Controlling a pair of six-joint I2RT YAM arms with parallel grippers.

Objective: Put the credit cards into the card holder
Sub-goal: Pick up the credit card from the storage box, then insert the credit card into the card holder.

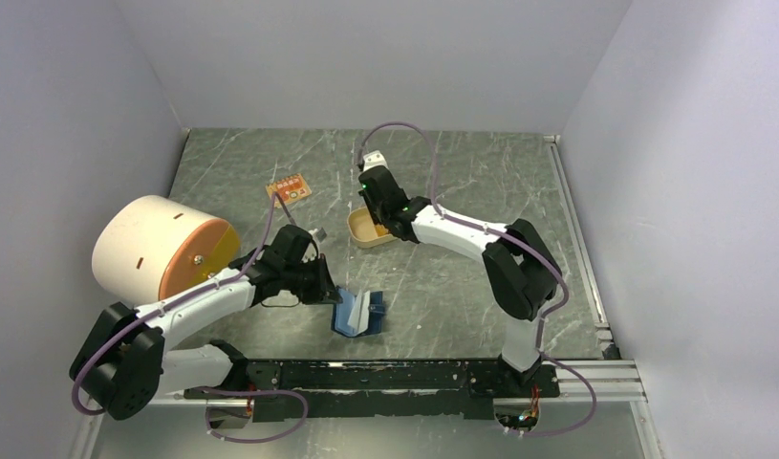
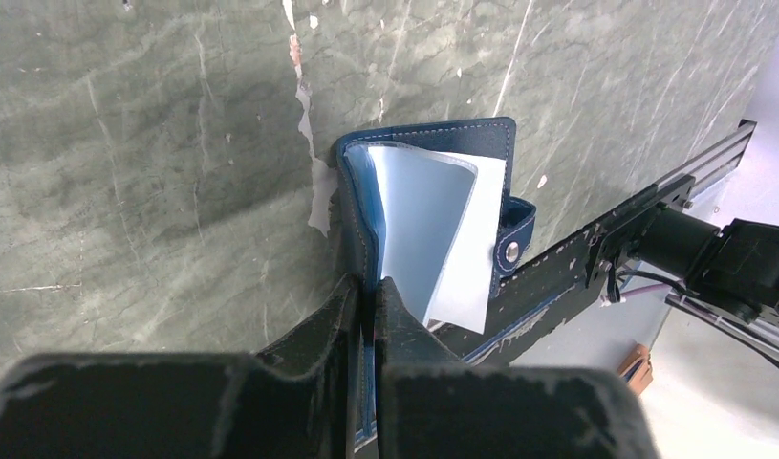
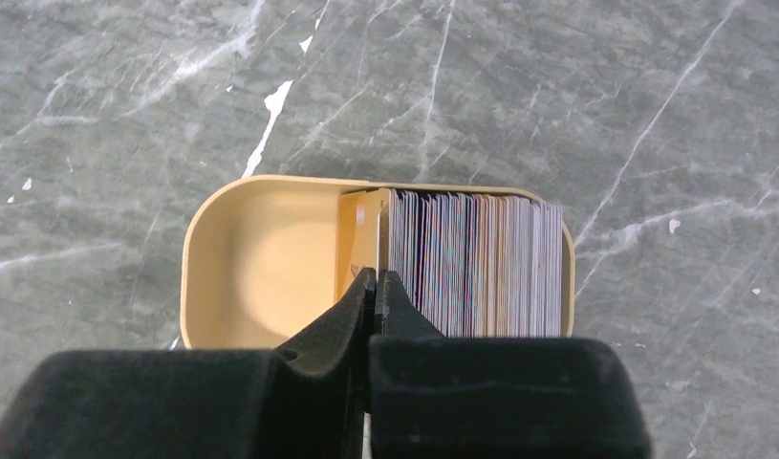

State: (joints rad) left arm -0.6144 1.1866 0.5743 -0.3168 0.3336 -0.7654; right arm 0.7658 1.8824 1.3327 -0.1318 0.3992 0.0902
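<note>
Table (image 1: 462, 191): grey marbled top, carrying everything.

Left arm (image 1: 204, 301): reaching forward and right from its base, elbow low, wrist angling down toward the near-centre of the table. It's passing just in front of a big cream drum with an orange end face (image 1: 161, 247), which is lying on its side at the left.

Right arm (image 1: 481, 239): folding back at the elbow on the right, forearm stretching left across the table, wrist pointing down over the tan tray (image 1: 357, 229).

Tray is sitting mid-table, well apart from the card holder (image 1: 358, 314), which is lying open near the front rail, navy cover outward, pale blue sleeves fanning out.

Left gripper (image 2: 371, 282): fingers pressing together, pinching 1 navy cover flap of the card holder at its edge.

Credit cards (image 3: 476, 263): standing on edge as 1 packed stack, filling the right half of the tray; the left half is showing bare tan floor.

Right gripper (image 3: 376, 274): fingers pressing together at the left end of the stack. The end card's edge is lining up with the seam between the tips, but I can't tell if it's actually clamped.

Small orange board (image 1: 289, 187): lying flat further back, left of the tray, touching nothing.
</note>
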